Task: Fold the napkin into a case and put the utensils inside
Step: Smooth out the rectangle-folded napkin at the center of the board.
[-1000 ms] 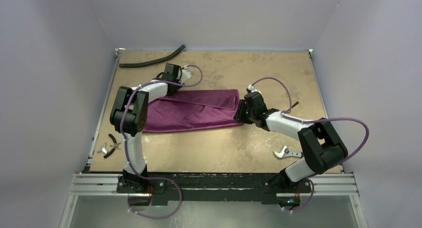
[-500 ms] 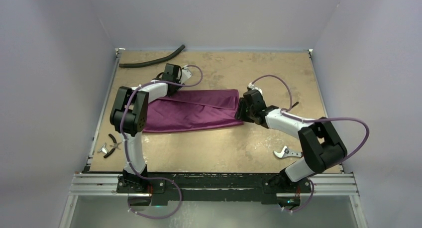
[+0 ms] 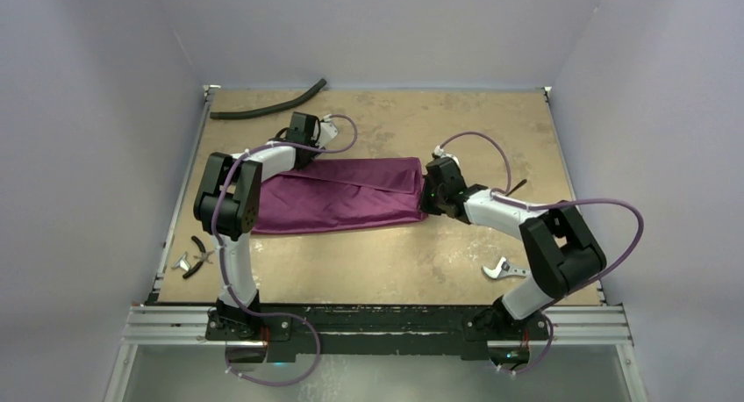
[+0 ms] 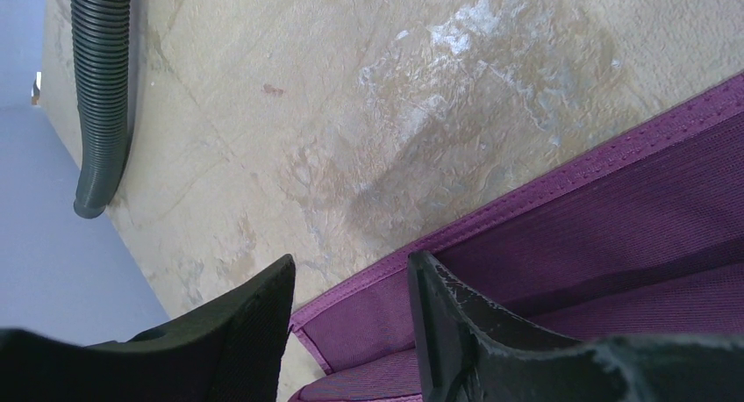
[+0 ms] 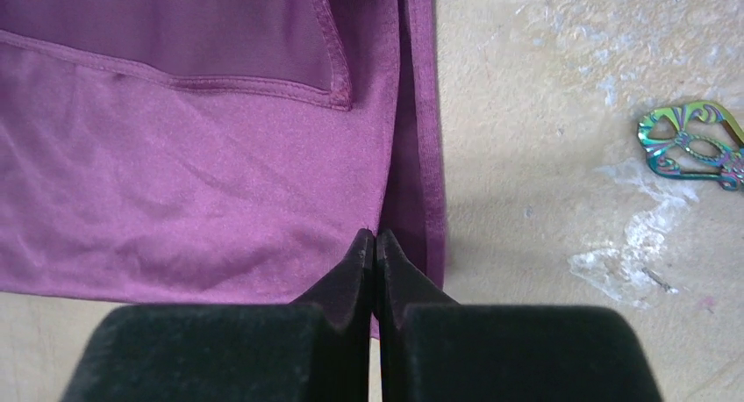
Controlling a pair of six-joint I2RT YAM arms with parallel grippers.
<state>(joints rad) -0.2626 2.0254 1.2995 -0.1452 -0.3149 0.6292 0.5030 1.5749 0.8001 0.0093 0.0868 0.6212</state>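
- The right gripper (image 5: pixel 375 237) had its jaws pressed together, pinching the napkin (image 3: pixel 342 196) near its right hem.
- The left gripper (image 4: pixel 351 263) stood half open (holding nothing) astride the napkin's far hem, at the back left of the desk (image 3: pixel 395 253).

I'm looking down on a tan, mottled tabletop (image 3: pixel 377 262) with pale scuffed patches, and plain lavender-grey walls (image 3: pixel 395 25) are boxing it in on three sides. Soft, even light is falling across it; an aluminium rail (image 3: pixel 395 325) is running along its near edge.
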